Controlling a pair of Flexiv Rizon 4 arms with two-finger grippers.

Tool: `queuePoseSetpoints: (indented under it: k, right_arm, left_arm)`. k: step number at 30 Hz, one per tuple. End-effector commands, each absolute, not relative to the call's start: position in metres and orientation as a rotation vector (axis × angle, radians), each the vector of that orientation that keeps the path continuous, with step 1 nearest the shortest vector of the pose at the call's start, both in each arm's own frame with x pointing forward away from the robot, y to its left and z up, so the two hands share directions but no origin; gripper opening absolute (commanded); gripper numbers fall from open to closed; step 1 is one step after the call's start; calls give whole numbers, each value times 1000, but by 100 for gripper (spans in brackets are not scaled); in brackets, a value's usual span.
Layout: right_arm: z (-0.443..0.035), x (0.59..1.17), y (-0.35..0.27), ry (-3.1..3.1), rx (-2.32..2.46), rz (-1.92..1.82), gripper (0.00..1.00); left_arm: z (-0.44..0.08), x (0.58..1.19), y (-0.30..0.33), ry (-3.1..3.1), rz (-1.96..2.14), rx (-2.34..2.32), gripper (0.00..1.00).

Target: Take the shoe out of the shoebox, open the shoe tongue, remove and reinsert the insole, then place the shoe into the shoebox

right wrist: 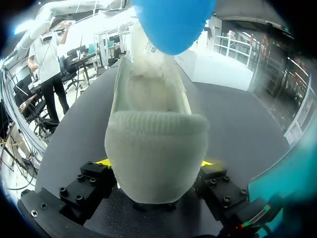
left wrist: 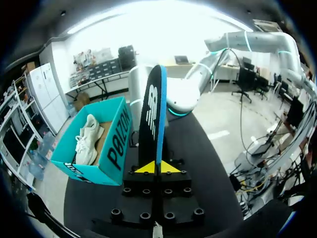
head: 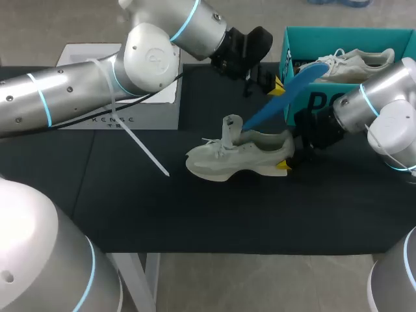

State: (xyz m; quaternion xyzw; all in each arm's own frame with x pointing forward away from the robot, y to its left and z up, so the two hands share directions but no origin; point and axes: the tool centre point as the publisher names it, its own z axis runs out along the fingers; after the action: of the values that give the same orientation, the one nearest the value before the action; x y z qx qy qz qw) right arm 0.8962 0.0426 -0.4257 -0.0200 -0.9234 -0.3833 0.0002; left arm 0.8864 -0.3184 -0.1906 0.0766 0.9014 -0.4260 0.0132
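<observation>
Black tabletop (head: 130, 208) (pale shoe (head: 229, 162) atop)

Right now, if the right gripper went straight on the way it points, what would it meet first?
The shoe: its heel sits clamped in the right gripper, so any advance would press straight into it.

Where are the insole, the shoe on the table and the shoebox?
insole (head: 291, 92), head view, on the middle of its blue length.
shoe (head: 218, 165), head view, on the side of the forefoot.
shoebox (left wrist: 118, 143), left wrist view, on its printed teal side wall.
</observation>
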Motion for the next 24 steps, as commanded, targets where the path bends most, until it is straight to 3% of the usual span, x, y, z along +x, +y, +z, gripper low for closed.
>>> queuePoseSetpoints:
  k: [1, 9, 24]
  right_arm:
    - [-435, 896, 45, -2902, -63, -1199, 0]
    - [-435, 896, 45, -2902, -63, -1199, 0]
    - [-435, 896, 45, -2902, -63, -1199, 0]
  left_arm:
    - [-187, 885, -317, 2816, -1312, 238, 0]
    - [-187, 885, -317, 2816, -1312, 238, 0]
    - [-101, 763, -334, 2836, -2108, -32, 0]
